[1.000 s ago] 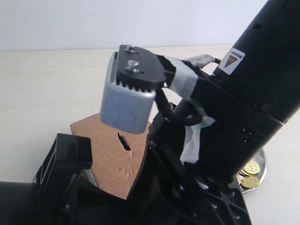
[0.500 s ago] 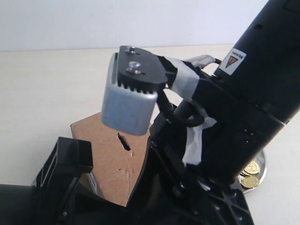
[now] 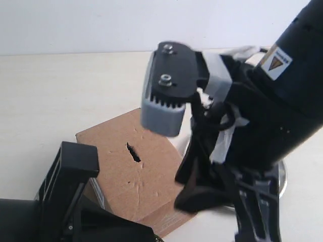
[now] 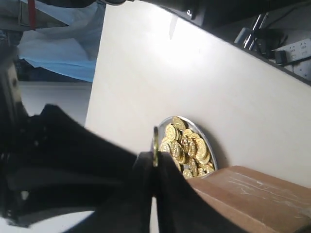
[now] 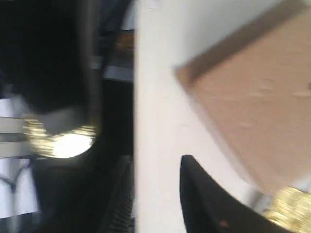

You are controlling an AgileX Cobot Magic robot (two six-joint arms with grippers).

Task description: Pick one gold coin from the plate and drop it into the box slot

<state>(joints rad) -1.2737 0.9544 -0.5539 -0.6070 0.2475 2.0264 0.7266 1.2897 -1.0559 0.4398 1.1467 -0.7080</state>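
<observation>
Gold coin (image 4: 155,145) is clamped between the closed jaws of the left gripper (image 4: 155,164). It stands on edge, so the wrist camera sees only its thin rim, with its long axis in line with the dark fingers (image 4: 138,177) and about half of it standing out past their tips. It is held off the table (image 3: 60,101), and in the wrist view it overlaps the near rim of the plate (image 4: 212,154).

That round silver plate holds a loose heap of gold coins (image 4: 187,148), most lying flat and overlapping. It sits just beside the brown cardboard box (image 3: 126,176).

The slot (image 3: 133,153) is a short dark slit with ragged edges in the box top. In the exterior view it runs on a diagonal from upper left to lower right, and nothing is in it.

The right gripper (image 5: 155,199) is blurred, but its jaws stand apart with bare table showing between them. The right wrist's grey camera housing hangs over the far edge of the box. The right arm (image 3: 282,116) carries a yellow triangle warning sticker (image 3: 276,59) whose print is too small to read.
</observation>
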